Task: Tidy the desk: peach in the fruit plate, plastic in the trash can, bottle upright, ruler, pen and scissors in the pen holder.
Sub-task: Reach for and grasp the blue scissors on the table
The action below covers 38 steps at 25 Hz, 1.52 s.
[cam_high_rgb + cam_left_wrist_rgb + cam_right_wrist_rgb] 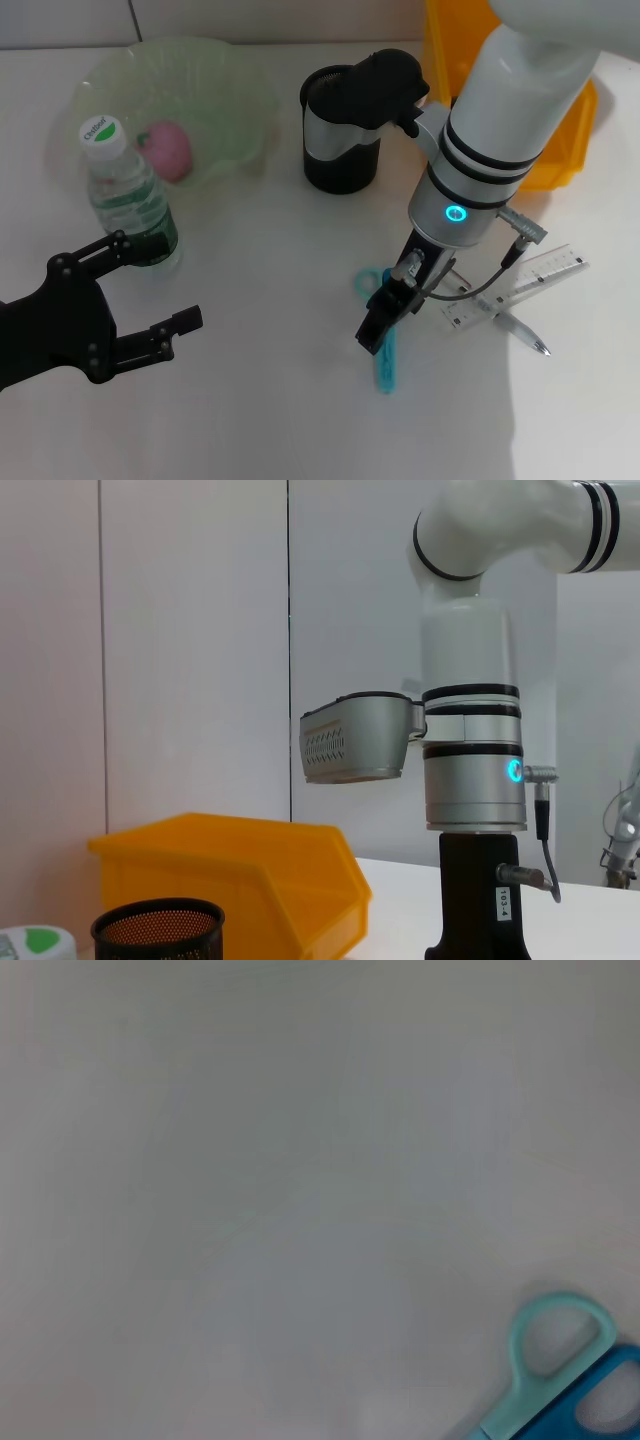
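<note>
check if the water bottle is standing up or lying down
Standing up. In the head view the bottle shows its white cap on top and its base on the table, beside the green plate.

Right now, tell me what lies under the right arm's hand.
The teal-handled scissors lie flat on the white desk beneath the right hand. One handle loop and the far end show; the hand covers the middle, but it is open and does not grip them.

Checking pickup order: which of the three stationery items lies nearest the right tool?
The teal scissors, directly beneath the right tool; the ruler and pen lie farther off beside the arm.
</note>
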{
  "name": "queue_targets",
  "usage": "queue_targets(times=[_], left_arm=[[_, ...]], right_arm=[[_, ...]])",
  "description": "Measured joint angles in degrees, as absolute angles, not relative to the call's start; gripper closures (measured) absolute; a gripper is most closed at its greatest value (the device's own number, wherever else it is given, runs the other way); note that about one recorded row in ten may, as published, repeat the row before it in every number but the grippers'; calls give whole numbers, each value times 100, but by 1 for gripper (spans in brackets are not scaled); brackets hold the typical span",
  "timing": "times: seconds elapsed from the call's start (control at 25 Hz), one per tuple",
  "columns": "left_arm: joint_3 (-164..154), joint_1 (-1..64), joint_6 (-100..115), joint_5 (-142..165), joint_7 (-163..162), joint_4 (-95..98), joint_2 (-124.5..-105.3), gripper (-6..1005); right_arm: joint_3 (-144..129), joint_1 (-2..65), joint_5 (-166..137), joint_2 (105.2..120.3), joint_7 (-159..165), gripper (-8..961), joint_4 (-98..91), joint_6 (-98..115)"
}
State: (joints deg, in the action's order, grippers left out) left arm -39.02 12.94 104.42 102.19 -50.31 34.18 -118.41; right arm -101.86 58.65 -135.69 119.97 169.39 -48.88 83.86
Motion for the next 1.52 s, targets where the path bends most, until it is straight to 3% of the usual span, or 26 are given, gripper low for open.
queue_targets(times=[1.16, 1.52], left_arm=[[-3903, 1310, 10429, 10239, -4980, 3388, -11839, 184], [-3902, 1327, 10423, 10239, -4981, 3358, -11839, 184]], right_arm=[[-10322, 5885, -13569, 11997, 16936, 343, -4721, 8171], [-10331, 5885, -13471, 11997, 16936, 440, -4672, 8123]])
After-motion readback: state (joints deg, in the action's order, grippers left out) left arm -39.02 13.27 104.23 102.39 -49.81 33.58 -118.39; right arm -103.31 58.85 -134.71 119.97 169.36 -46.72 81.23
